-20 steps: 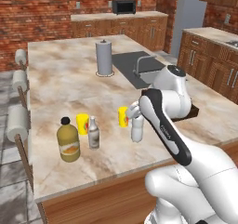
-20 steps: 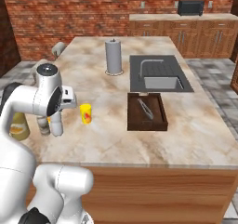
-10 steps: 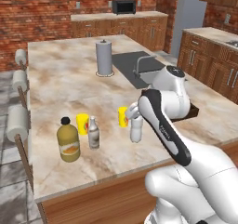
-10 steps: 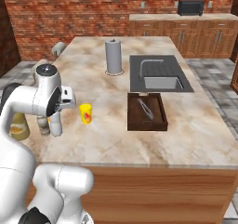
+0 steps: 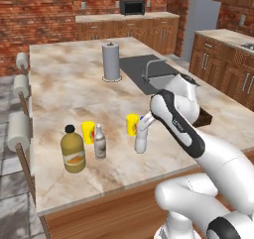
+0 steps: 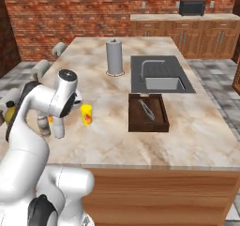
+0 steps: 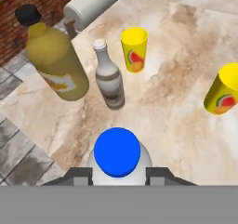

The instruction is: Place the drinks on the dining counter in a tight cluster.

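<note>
Drinks sit together near the counter (image 5: 64,89) edge by the stools. Going left to right from the left base camera: the amber juice bottle (image 5: 73,149), then the grey-brown bottle (image 5: 100,142) just beside it, then, further right and apart, the white blue-capped bottle (image 5: 141,139) upright on the counter with the jaws (image 7: 117,174) clamped on its sides. The hand camera looks down on its blue cap between the fingertips (image 7: 80,174), the other two bottles beyond. Two yellow cups (image 7: 134,49) stand past the jaws. From the right base camera the arm hides most of the bottles, yet a wooden tray (image 6: 148,113) and the sink (image 6: 161,73) show clearly.
</note>
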